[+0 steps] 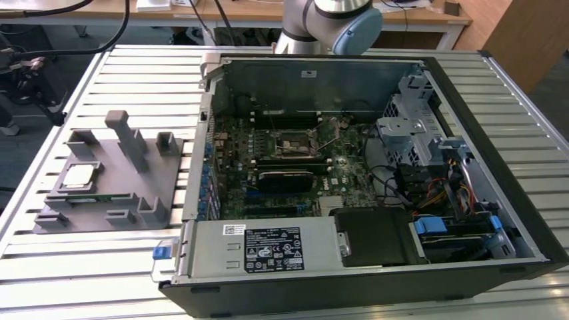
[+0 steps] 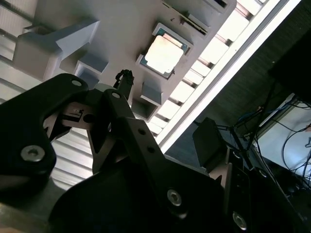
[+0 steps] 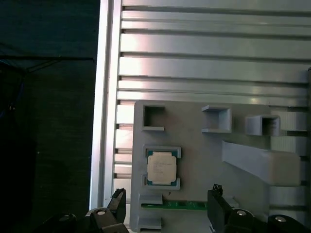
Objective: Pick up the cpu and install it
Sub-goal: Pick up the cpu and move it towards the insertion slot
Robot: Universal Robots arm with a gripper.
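Note:
The cpu, a small silvery square with a pale rim, lies flat in a recess of the grey tray at the exterior view's left. In the first wrist view the cpu rests in the tray, and my gripper hangs above the tray's edge beside the chip. It is open, its two dark fingertips wide apart with nothing between them. The second wrist view shows the cpu beyond one black fingertip. The dark socket sits on the board inside the open case.
The open computer case fills the exterior view's middle and right, with a power supply at its front. Tall grey posts rise from the tray. A green memory strip lies by the cpu. The slatted table's edge is close.

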